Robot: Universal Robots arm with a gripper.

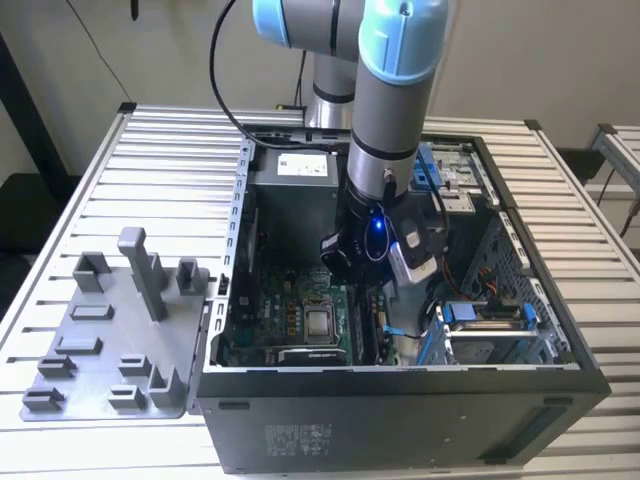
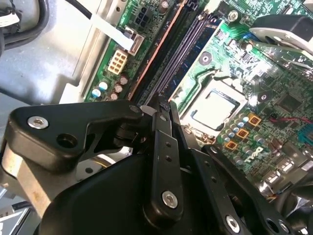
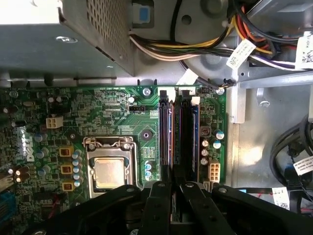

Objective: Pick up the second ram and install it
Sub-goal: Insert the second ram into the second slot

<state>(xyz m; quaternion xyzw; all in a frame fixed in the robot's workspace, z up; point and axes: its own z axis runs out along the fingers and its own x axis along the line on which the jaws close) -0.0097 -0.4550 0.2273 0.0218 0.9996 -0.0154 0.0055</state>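
Ribbed white metal slats make up the table that fills the exterior view, and on it we see an open black computer case lying on its side so the board faces up for reaching from above. At lower left of that frame sits a grey plastic fixture plate with upright blocks, apparently meant to hold parts on edge. Our grey and pale-blue arm drops from the top centre into the case. Inside lies the green motherboard, matte and crowded, with a square metal processor socket. Long black memory slots run up the centre right of the first wrist view. Directly over one, the gripper is clenched on the second ram, a thin dark stick held on edge, aligned lengthwise with its slot; we cannot tell whether it is seated
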